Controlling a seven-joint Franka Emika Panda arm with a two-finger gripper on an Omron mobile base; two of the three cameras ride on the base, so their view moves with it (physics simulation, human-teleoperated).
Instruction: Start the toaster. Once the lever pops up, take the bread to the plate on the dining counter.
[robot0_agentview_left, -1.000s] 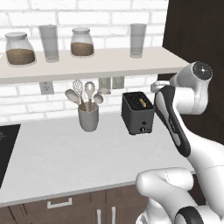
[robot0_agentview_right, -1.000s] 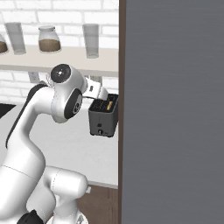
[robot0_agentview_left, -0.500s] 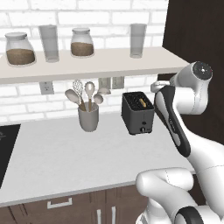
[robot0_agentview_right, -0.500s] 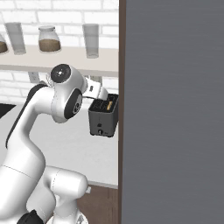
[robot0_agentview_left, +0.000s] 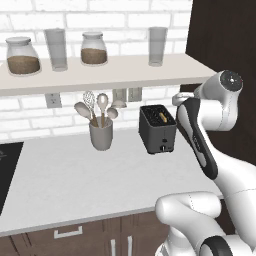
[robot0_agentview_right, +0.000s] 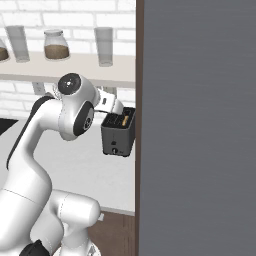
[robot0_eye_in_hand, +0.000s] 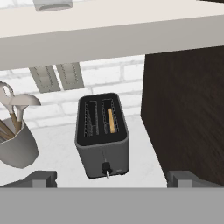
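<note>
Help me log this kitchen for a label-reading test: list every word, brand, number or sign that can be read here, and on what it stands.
None can be read in these pictures.
The toaster is plain dark, with a bare knob and no brand.
The jars and glasses on the shelf bear no labels.
The wall outlets and the utensil crock are unmarked.

a home kitchen; white brick wall (robot0_agentview_left: 115, 15), shelf (robot0_agentview_left: 100, 75) of jars (robot0_agentview_left: 22, 56) and glasses (robot0_agentview_left: 157, 46); worktop (robot0_agentview_left: 65, 175) with toaster (robot0_agentview_left: 157, 129), utensil crock (robot0_agentview_left: 101, 135); cooktop (robot0_agentview_left: 7, 165); dark cabinets (robot0_agentview_left: 90, 237).
</note>
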